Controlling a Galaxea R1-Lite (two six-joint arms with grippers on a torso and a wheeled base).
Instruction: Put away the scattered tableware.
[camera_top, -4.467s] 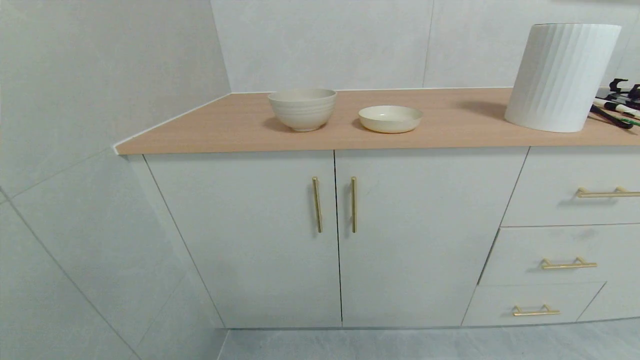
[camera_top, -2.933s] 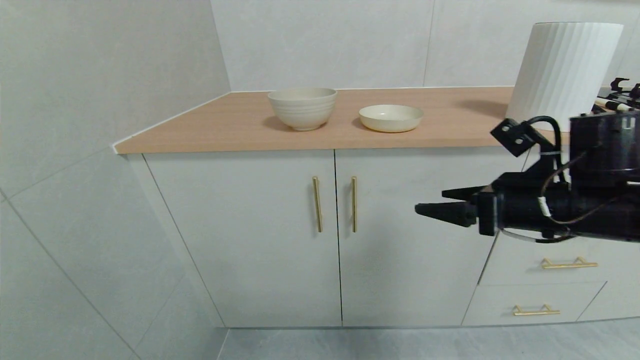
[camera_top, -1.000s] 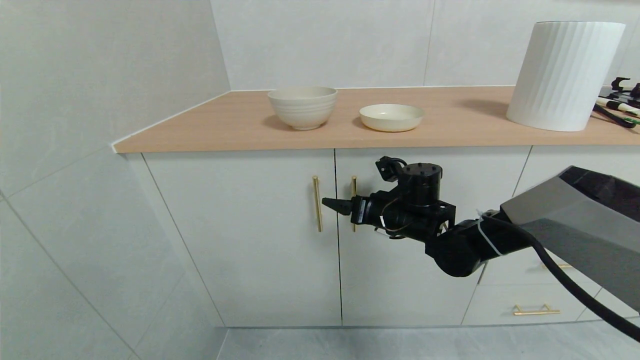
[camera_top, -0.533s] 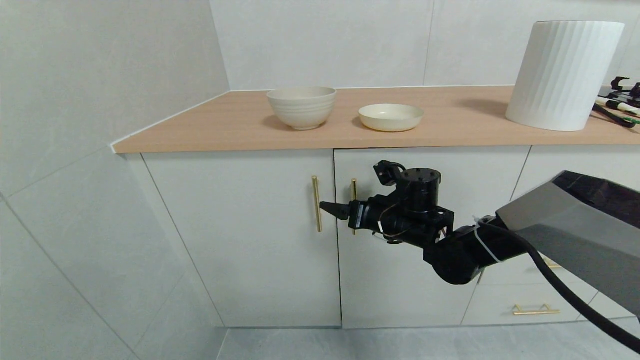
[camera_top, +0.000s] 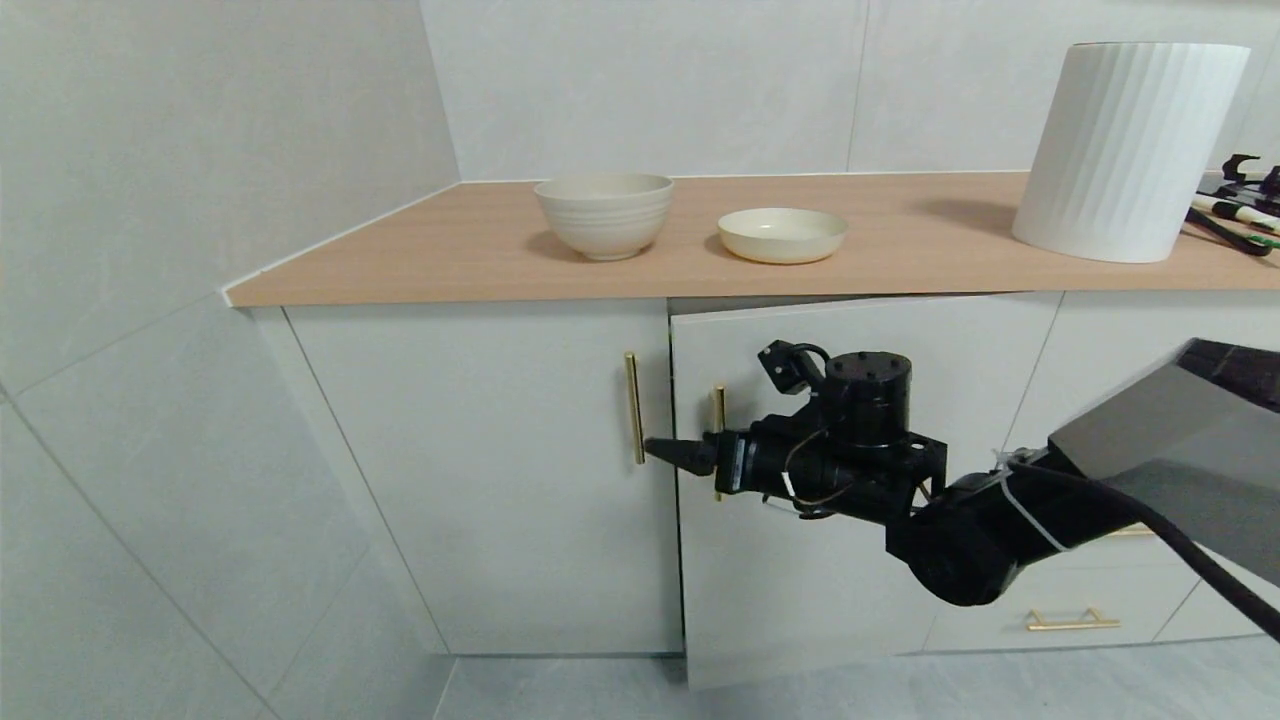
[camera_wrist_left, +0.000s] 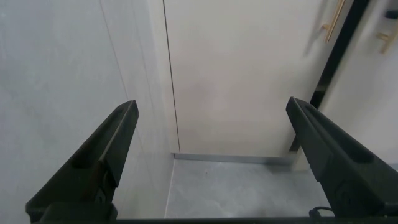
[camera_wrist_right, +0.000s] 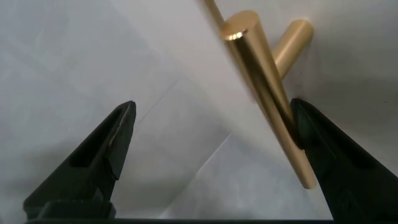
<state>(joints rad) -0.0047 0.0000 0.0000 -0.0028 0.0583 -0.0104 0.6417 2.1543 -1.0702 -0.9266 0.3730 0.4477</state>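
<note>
A ribbed beige bowl (camera_top: 604, 213) and a shallow cream dish (camera_top: 782, 234) stand side by side on the wooden countertop (camera_top: 450, 260). Below them the right cabinet door (camera_top: 800, 590) stands slightly ajar. My right gripper (camera_top: 668, 452) is open at that door's gold handle (camera_top: 718, 420). In the right wrist view the gold handle (camera_wrist_right: 261, 81) lies just inside one finger of the right gripper (camera_wrist_right: 217, 149). My left gripper (camera_wrist_left: 214, 143) is open and holds nothing, low down and facing the cabinet front and the floor.
The left door with its gold handle (camera_top: 634, 407) is closed. A tall white ribbed cylinder (camera_top: 1130, 150) and some pens and tools (camera_top: 1235, 210) sit at the counter's right end. Drawers with gold handles (camera_top: 1075, 621) lie to the right. A tiled wall closes the left side.
The right arm came in from the right to the right door's handle. In the last half second the door has swung out a little, with the gripper drawing back and slightly down.
</note>
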